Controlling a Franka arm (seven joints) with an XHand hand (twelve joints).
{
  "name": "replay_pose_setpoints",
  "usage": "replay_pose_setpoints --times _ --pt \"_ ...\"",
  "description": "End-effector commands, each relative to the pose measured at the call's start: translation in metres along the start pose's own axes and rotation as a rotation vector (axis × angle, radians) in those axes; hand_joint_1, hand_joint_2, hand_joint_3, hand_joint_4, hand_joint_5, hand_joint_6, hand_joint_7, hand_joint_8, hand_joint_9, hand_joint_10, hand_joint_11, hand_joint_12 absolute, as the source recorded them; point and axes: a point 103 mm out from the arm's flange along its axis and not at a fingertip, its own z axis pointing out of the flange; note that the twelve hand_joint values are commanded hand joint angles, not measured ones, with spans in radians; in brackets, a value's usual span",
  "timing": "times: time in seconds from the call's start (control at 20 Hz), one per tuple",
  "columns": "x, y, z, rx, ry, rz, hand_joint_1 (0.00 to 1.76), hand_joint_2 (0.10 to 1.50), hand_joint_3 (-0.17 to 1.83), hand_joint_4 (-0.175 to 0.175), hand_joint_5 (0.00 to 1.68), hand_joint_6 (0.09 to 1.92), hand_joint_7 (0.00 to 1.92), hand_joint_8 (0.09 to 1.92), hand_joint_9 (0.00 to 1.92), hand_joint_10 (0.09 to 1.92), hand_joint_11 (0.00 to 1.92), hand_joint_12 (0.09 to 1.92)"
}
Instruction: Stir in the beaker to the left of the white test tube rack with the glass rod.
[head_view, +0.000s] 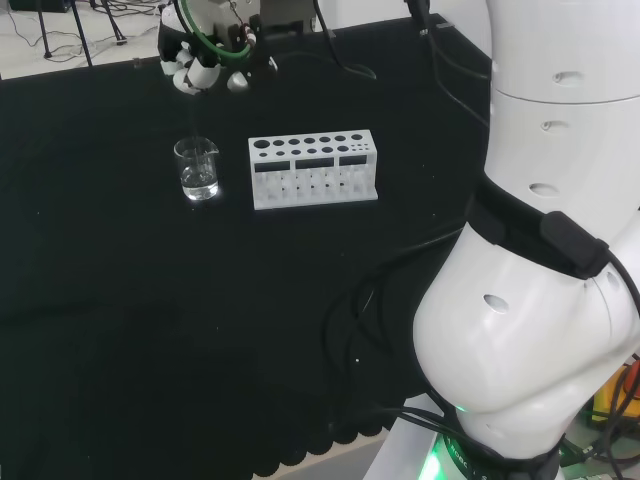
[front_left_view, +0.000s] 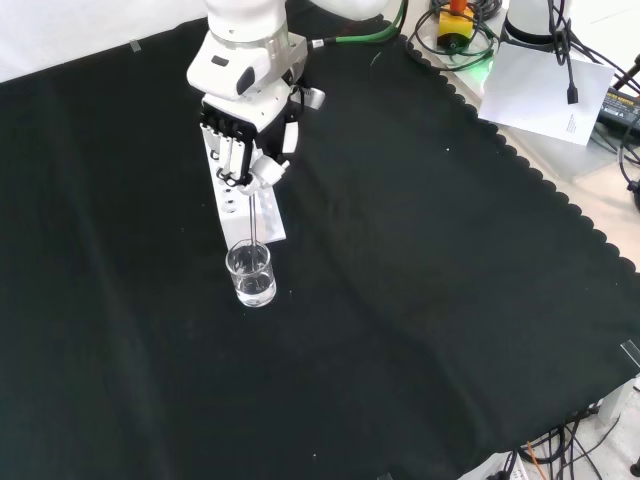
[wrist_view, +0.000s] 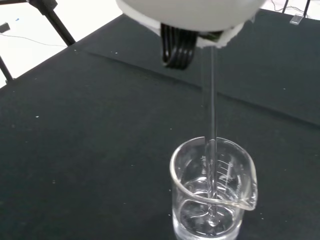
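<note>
A small clear beaker (head_view: 197, 168) with some clear liquid stands on the black cloth, left of the white test tube rack (head_view: 313, 168) in the head view. The hand (front_left_view: 245, 135) hangs above the beaker (front_left_view: 250, 274), its fingers curled round a thin glass rod (front_left_view: 256, 218). That rod (wrist_view: 212, 125) runs straight down from the hand into the beaker (wrist_view: 214, 195), and its tip sits in the liquid near the bottom. In the front view the rack (front_left_view: 228, 205) is partly hidden behind the hand.
Wide stretches of black cloth (front_left_view: 420, 300) lie around the beaker. The arm's big white links (head_view: 540, 250) stand at the right of the head view. Cables and equipment (front_left_view: 470, 30) lie beyond the cloth's scalloped edge in the front view.
</note>
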Motion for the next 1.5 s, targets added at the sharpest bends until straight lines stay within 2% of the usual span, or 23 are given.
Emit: replay_pose_setpoints --times 0.05,0.3,0.4,0.8,0.95,1.1,1.3,1.5 --pt "0.014 0.012 0.002 -0.005 -0.005 -0.023 1.31 0.66 0.80 -0.175 1.13 0.72 1.15 1.25 1.68 0.95 1.66 0.98" --pt "0.010 0.027 0.009 -0.009 0.007 -0.031 1.31 0.66 0.80 -0.175 1.13 0.72 1.15 1.25 1.68 0.95 1.65 0.98" --pt "-0.001 0.028 0.010 -0.007 0.014 -0.019 1.31 0.66 0.80 -0.175 1.13 0.72 1.15 1.25 1.68 0.95 1.65 0.98" --pt "-0.019 0.002 0.007 0.002 -0.007 0.021 1.31 0.66 0.80 -0.175 1.13 0.72 1.15 1.24 1.68 0.95 1.65 0.98" --pt "-0.011 -0.008 0.004 0.006 -0.014 0.021 1.31 0.66 0.80 -0.175 1.13 0.72 1.15 1.24 1.68 0.95 1.65 0.99" --pt "0.000 -0.008 0.003 0.004 -0.010 -0.008 1.31 0.66 0.80 -0.175 1.13 0.72 1.15 1.24 1.68 0.95 1.65 0.99" --pt "0.024 0.001 0.001 -0.003 -0.008 -0.040 1.31 0.66 0.80 -0.175 1.13 0.72 1.15 1.24 1.68 0.95 1.65 0.99" --pt "0.024 0.016 0.008 -0.002 -0.003 -0.039 1.31 0.66 0.80 -0.175 1.13 0.72 1.15 1.24 1.68 0.96 1.65 0.99"
